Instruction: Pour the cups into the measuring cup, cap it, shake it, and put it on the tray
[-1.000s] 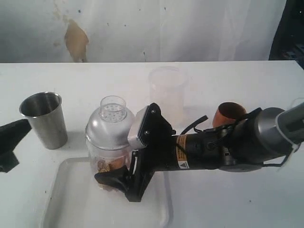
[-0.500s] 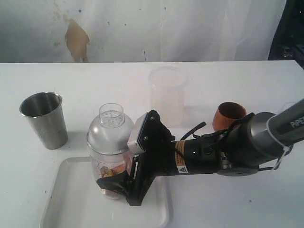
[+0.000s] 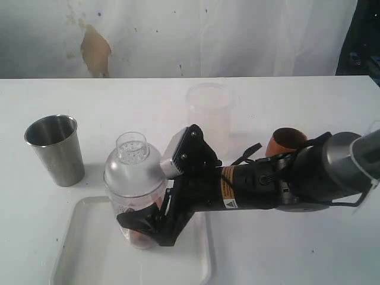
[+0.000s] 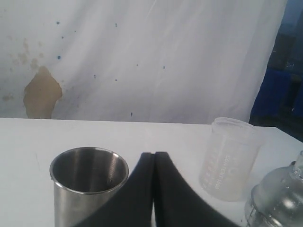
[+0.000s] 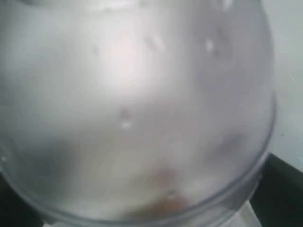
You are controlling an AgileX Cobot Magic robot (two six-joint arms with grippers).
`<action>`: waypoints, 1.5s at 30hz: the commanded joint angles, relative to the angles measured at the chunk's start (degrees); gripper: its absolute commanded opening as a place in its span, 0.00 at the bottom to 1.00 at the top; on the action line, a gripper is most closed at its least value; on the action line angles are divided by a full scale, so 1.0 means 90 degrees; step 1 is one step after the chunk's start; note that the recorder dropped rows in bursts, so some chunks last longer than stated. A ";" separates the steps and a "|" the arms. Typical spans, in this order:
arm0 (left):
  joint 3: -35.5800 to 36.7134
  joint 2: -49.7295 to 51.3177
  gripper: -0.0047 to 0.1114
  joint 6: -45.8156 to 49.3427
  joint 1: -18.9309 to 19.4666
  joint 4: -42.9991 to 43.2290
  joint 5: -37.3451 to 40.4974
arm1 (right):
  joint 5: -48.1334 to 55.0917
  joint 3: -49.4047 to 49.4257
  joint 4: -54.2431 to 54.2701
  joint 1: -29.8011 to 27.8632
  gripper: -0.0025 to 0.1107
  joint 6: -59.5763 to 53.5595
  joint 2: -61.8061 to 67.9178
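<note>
Capped measuring cup between the right fingers, over the tray.

Right fingers: set either side of the cup's lower body, one in front and one hidden behind; whether they pinch it cannot be told. Cup: near upright, clear domed cap on, reddish-brown matter at the bottom, base on or just above the tray under the fingers. Left fingers: pressed together, holding nothing, steel tumbler just beside them on the tabletop. Frosted container: beyond the right fingers. Wooden cup: well back from the right fingers, behind that arm.
</note>
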 commanded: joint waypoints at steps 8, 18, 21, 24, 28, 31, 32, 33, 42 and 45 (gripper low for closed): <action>0.0041 -0.0026 0.04 -0.0027 0.0006 0.0017 0.0001 | 0.0386 -0.0003 -0.2015 -0.0009 0.84 0.2229 -0.0290; 0.0041 -0.0040 0.04 0.0002 0.0006 0.0029 0.0144 | 0.3191 -0.0003 -0.3101 -0.0009 0.80 0.4190 -0.0711; 0.0041 -0.0052 0.04 0.0002 0.0006 0.0018 0.0164 | 0.3537 -0.0003 -0.3707 -0.0009 0.63 0.5014 -0.0980; 0.0041 -0.0091 0.04 0.0002 0.0006 0.0018 0.0176 | 0.3585 -0.0003 -0.4401 -0.0009 0.37 0.5705 -0.1312; 0.0041 -0.0091 0.04 0.0002 0.0006 0.0018 0.0189 | 0.3131 0.0132 -0.4567 -0.0009 0.03 0.5949 -0.1754; 0.0041 -0.0091 0.04 0.0002 0.0006 -0.0028 0.0217 | 0.4599 0.0495 -0.4567 -0.0143 0.02 0.6897 -0.2056; 0.0041 -0.0091 0.04 0.0002 0.0006 -0.0077 0.0249 | 0.4840 0.0601 -0.4567 -0.0245 0.02 0.7125 -0.2128; 0.0041 -0.0091 0.04 0.0002 0.0006 -0.0127 0.0313 | 0.5162 0.0837 -0.4567 -0.0511 0.02 0.7395 -0.2314; 0.0041 -0.0091 0.04 -0.0301 0.0006 -0.0337 0.0322 | 0.7911 0.2516 -0.4567 -0.1028 0.02 0.8966 -0.5095; 0.0041 -0.0091 0.04 -0.0568 0.0006 -0.0337 0.0245 | 0.8536 0.2964 -0.4567 -0.0933 0.02 0.9488 -0.6667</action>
